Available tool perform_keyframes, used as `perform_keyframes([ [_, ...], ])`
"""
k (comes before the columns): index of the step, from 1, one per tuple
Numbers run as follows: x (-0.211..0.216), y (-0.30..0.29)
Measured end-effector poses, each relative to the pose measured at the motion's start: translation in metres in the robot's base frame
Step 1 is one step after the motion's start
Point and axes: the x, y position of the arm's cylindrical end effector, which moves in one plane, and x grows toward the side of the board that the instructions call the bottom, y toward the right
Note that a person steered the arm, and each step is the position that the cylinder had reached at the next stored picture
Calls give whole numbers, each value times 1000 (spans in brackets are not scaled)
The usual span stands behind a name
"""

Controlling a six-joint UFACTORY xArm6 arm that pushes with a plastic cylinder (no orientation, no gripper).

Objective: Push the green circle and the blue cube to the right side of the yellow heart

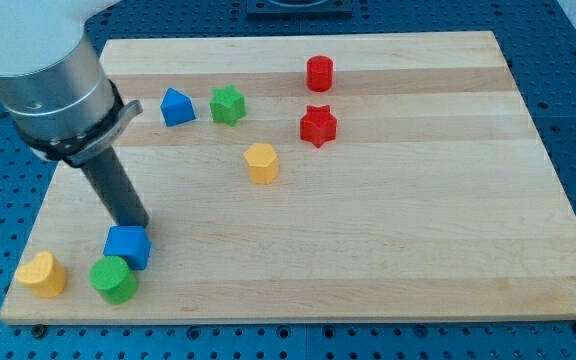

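Observation:
The yellow heart [42, 273] lies near the board's bottom-left corner. The green circle [114, 279] sits just to its right, a small gap apart. The blue cube [128, 246] touches the green circle's upper right side. My tip [137, 226] stands right at the blue cube's top edge, on its upper right side, and appears to touch it. The dark rod slants up to the view's left into the grey arm body.
A blue block [176, 106] and a green star [227, 104] lie at the upper left. A yellow hexagon [261, 162] is near the middle. A red star [318, 126] and a red cylinder [319, 73] lie at the upper middle. The wooden board [418, 240] rests on a blue pegboard table.

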Motion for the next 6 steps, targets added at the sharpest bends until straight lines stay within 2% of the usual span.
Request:
perform_keyframes([
  [3,-4,82],
  [6,-5,77],
])
